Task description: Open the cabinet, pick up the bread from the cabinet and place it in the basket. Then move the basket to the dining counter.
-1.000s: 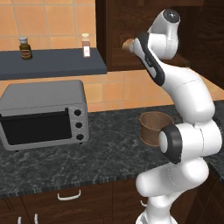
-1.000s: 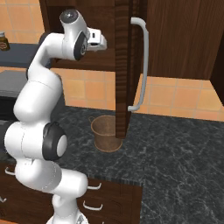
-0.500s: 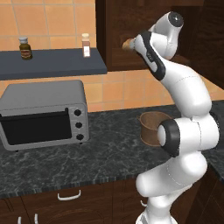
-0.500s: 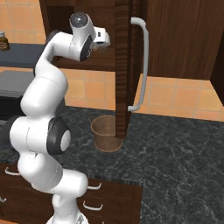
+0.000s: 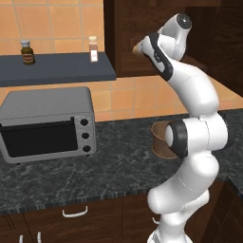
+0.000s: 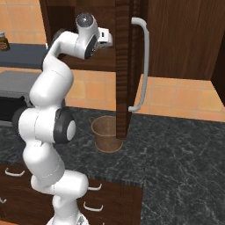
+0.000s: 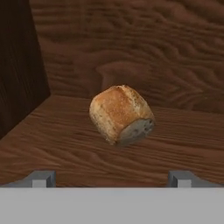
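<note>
The end effector (image 7: 112, 177) is standing with its two fingertips (image 7: 40, 178) spread wide apart, holding nothing, and it is pointing into the cabinet (image 6: 180, 39). The bread (image 7: 121, 114) is lying on the cabinet's wooden shelf (image 7: 52, 144) just beyond the fingertips, centred between them and not touching either. It is tilted, with a pale cut end turned toward the near right. The cabinet's back wall (image 7: 144, 48) is rising behind the bread and a darker side wall (image 7: 19, 65) is closing the space on the left.

The cabinet door (image 6: 124, 70) is hanging open, edge-on in the right base view, with its long silver handle (image 6: 141, 66) on the right face; the door is standing just to the right of the hand. Below it, the basket (image 6: 107, 133) is sitting on the black marbled worktop (image 6: 176, 149), partly behind the door's lower edge. To the left, a toaster oven (image 5: 47, 123) is resting on the same worktop, and two small jars (image 5: 27, 51) are standing on a dark wall shelf (image 5: 57, 69) above it.

The arm (image 5: 192, 123) is rising from the base, bending at a dark elbow joint, then reaching up and forward, with the wrist at the height of the cabinet's opening.
</note>
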Robot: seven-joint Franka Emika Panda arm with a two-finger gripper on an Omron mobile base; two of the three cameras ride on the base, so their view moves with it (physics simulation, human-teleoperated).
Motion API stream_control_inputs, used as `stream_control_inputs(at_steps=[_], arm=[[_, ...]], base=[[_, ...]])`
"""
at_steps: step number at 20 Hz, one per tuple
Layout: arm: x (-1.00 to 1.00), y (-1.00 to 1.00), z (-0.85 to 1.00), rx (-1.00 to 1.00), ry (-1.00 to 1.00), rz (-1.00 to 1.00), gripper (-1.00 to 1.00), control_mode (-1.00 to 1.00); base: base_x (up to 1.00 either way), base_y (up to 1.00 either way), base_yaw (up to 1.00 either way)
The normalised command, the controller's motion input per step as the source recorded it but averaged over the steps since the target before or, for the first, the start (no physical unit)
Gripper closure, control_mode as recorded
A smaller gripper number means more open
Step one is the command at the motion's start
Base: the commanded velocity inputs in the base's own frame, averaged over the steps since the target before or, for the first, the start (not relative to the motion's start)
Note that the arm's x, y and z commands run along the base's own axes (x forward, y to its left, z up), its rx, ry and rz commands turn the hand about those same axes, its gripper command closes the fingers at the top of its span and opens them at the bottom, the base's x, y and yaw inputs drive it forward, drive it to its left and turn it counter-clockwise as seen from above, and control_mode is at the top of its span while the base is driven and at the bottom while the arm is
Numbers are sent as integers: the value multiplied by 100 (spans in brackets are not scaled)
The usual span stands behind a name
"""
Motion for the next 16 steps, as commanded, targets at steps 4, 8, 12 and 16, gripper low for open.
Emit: stream_control_inputs(at_steps=[4, 8, 12, 16], arm=[[27, -11, 0, 12, 0, 0, -100, -100], [28, 0, 0, 1, 3, 0, -100, -100], [39, 0, 0, 0, 2, 0, -100, -100], [33, 0, 0, 0, 4, 0, -100, -100]], base=[[0, 0, 0], [0, 0, 0], [0, 0, 0], [0, 0, 0]])
